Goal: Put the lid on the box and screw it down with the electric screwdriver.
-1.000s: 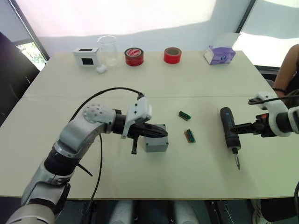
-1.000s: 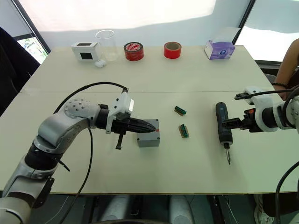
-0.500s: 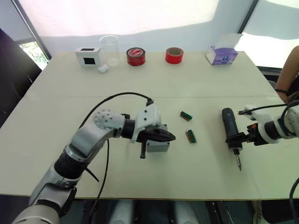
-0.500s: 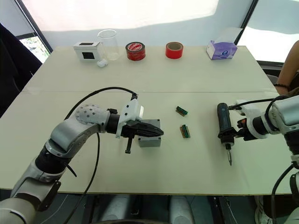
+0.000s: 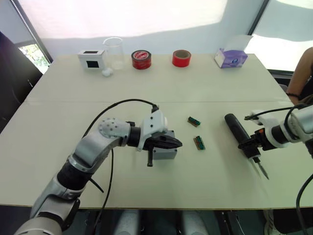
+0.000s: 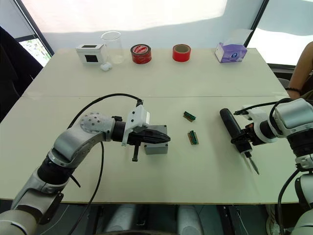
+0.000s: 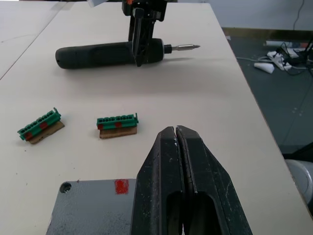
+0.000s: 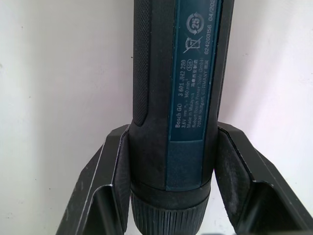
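The right gripper (image 6: 243, 142) is grasping the electric screwdriver (image 6: 234, 129) on the table (image 6: 205, 78). The left gripper (image 6: 165, 139), its jaws clenched together, is lying over the lid (image 7: 93, 208) of the box (image 6: 157, 147).

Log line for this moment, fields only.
left claw: shut, over lidded box | right claw: gripping electric screwdriver near bit end | screwdriver apart from box | table

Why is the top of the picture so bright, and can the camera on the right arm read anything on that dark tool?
In the left eye view, daylight washes out the wall behind the table, while the tabletop stays evenly lit with soft shadows. In the right wrist view, the electric screwdriver sits close between the right gripper fingers, and its small white label print is legible.
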